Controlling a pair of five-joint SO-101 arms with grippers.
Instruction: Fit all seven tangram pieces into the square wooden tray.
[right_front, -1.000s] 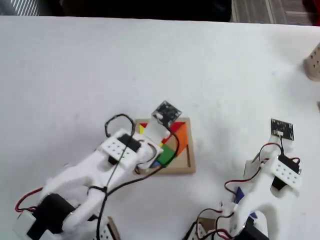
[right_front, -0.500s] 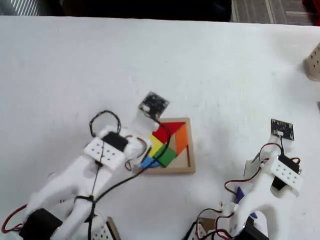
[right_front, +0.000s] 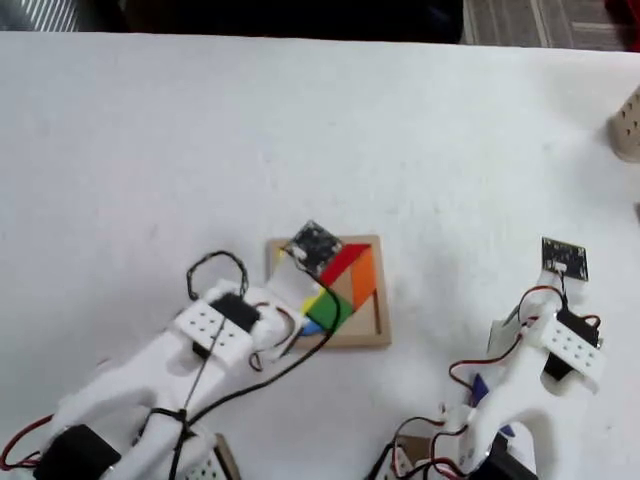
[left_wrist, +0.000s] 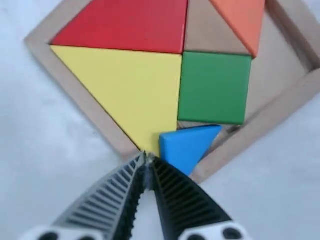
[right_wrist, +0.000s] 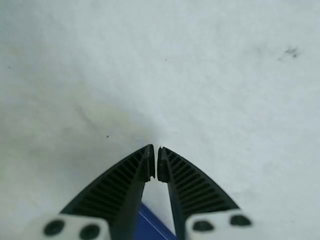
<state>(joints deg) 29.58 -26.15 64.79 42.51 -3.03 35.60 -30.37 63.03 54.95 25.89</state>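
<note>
1. Five coloured wooden pieces show in the square wooden tray (right_front: 350, 341). The tray lies on the white desk (right_front: 300, 130), near the front and about the middle.
2. A big red triangle (left_wrist: 125, 25) and a big yellow triangle (left_wrist: 125, 90) lie flat in the tray. They touch along one long edge.
3. A green square (left_wrist: 215, 87) sits flat against the yellow triangle. An orange parallelogram (left_wrist: 240, 17) lies farther in, and its tip meets a corner of the square. Bare tray wood shows beside both of them.
4. A small blue triangle (left_wrist: 187, 145) is at the tray corner, just beside the green square. Part of it lies over the wooden rim.
5. The left claw (left_wrist: 148, 162) has its two fingers pressed together and holds nothing. Its tips are at that same tray corner, right next to the blue triangle.
6. The left arm (right_front: 200, 335) leans over the tray from the front of the desk.
7. The right claw (right_wrist: 155, 162) is closed too, with nothing in it. It hangs over bare desk.
8. The right arm (right_front: 560, 345) is well apart from the tray.
9. A bit of something dark blue (right_wrist: 150, 225) shows under the right claw. I cannot tell what it is.
</note>
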